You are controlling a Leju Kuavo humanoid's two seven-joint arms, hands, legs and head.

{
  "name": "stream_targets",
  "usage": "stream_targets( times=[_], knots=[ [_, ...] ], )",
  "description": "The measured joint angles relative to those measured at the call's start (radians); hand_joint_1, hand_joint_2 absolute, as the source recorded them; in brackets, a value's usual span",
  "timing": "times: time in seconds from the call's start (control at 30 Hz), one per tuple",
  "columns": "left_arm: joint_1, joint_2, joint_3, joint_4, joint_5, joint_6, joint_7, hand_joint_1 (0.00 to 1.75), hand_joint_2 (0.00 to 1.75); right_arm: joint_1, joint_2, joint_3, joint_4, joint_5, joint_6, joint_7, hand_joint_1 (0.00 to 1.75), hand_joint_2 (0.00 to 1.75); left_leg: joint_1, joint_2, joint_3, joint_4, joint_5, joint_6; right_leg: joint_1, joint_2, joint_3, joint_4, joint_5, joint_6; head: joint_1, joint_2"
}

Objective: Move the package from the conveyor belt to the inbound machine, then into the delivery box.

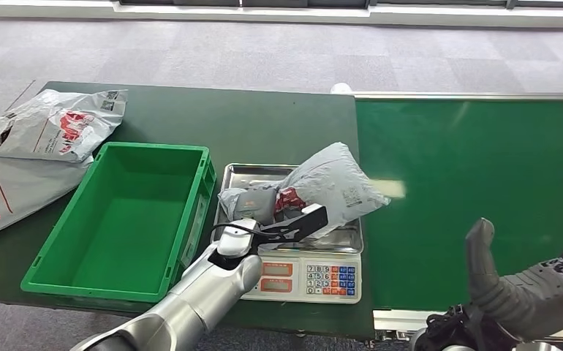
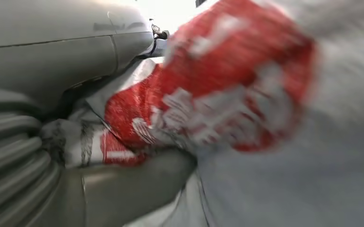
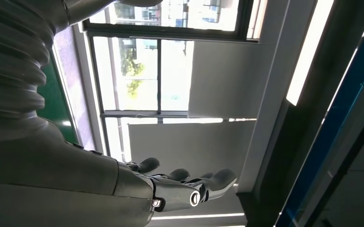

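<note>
On the far left of the dark counter lie two grey mailer bags, one overlapping the other, printed in red and black with small square code labels; none of the writing can be read. Next to them stands a green plastic crate with nothing inside it. Just right of the crate sits the scale with a steel tray on top, two reddish display windows and a keypad of white, red and blue keys on its front; the digits are too small to read. The package, a grey mailer with a red print and a small label patch, lies tilted on that tray, one end raised toward the conveyor belt. The left robot hand is grasping the package at its lower, crumpled end; up close the red and white print is blurred and illegible. The right robot hand hangs released above the belt's near edge, fingers apart and holding nothing.
</note>
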Motion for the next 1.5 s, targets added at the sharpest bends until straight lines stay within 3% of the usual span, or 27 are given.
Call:
stream_targets(
  times=[0.2,0.33,0.6,0.73,0.8,0.87,0.93,1.07,1.27,1.5],
  knots=[
    [0.015,0.008,0.021,-0.064,0.065,0.171,-0.139,1.75,1.75,0.002,0.003,0.000,0.000,0.007,0.000,0.000,0.00,1.75,0.000,0.000,-0.002,0.000,0.001,-0.001,0.000,0.000,-0.003,0.000,0.001,0.000,0.000,0.000],
    [0.054,0.041,0.081,-0.321,0.139,0.218,-0.234,1.75,1.75,0.017,0.008,-0.001,0.000,0.017,0.000,0.000,0.00,1.75,0.000,0.001,-0.007,0.000,0.002,-0.001,0.000,0.001,-0.009,0.001,0.002,-0.001,0.000,0.000],
    [0.100,0.140,0.234,-0.760,0.237,0.247,-0.254,1.75,1.75,0.028,0.026,-0.028,-0.001,0.022,-0.001,0.000,0.00,1.75,0.001,0.002,-0.012,-0.001,0.002,-0.003,0.001,0.003,-0.015,0.003,0.002,-0.001,0.000,0.000],
    [0.115,0.187,0.322,-0.896,0.276,0.246,-0.273,1.01,1.75,0.041,0.032,-0.051,-0.002,0.015,-0.002,0.000,0.00,1.75,0.001,0.004,-0.011,-0.001,0.002,-0.003,0.001,0.004,-0.015,0.003,0.002,-0.001,0.000,0.000],
    [0.117,0.191,0.327,-0.900,0.277,0.246,-0.274,0.84,1.75,0.042,0.032,-0.052,-0.002,0.014,-0.002,0.000,0.00,1.75,0.001,0.004,-0.011,-0.001,0.002,-0.003,0.001,0.004,-0.015,0.003,0.001,-0.001,0.000,0.000],
    [0.184,0.241,0.416,-0.991,0.292,0.231,-0.294,0.33,1.75,0.076,0.032,-0.074,-0.009,0.006,-0.002,0.000,0.00,1.75,0.001,0.003,-0.011,-0.002,0.002,-0.003,0.001,0.004,-0.015,0.003,0.001,-0.002,0.000,0.000],
    [0.287,0.297,0.526,-1.104,0.291,0.211,-0.312,0.00,1.75,0.126,0.032,-0.099,-0.022,0.000,-0.002,0.000,0.00,1.75,0.001,0.003,-0.011,-0.002,0.002,-0.003,0.000,0.004,-0.015,0.003,0.000,-0.003,0.000,0.000],
    [0.398,0.318,0.593,-1.165,0.273,0.205,-0.316,0.00,1.75,0.174,0.032,-0.109,-0.041,0.003,-0.002,0.000,0.00,1.75,0.000,0.003,-0.012,-0.002,0.001,-0.004,0.000,0.004,-0.017,0.003,0.000,-0.003,0.000,0.000],
    [0.476,0.335,0.631,-1.212,0.288,0.163,-0.331,0.00,1.75,0.208,0.032,-0.112,-0.049,0.009,-0.002,0.000,0.00,1.75,0.000,0.003,-0.013,-0.002,0.001,-0.004,0.000,0.003,-0.016,0.003,0.000,-0.003,0.000,0.000],
    [0.608,0.354,0.634,-1.271,0.501,0.038,-0.426,0.00,1.75,0.264,0.025,-0.112,-0.047,-0.038,-0.002,0.021,0.00,1.75,0.000,0.003,-0.012,-0.002,0.001,-0.003,0.000,0.003,-0.016,0.003,-0.001,-0.004,0.000,0.000]
  ],
)
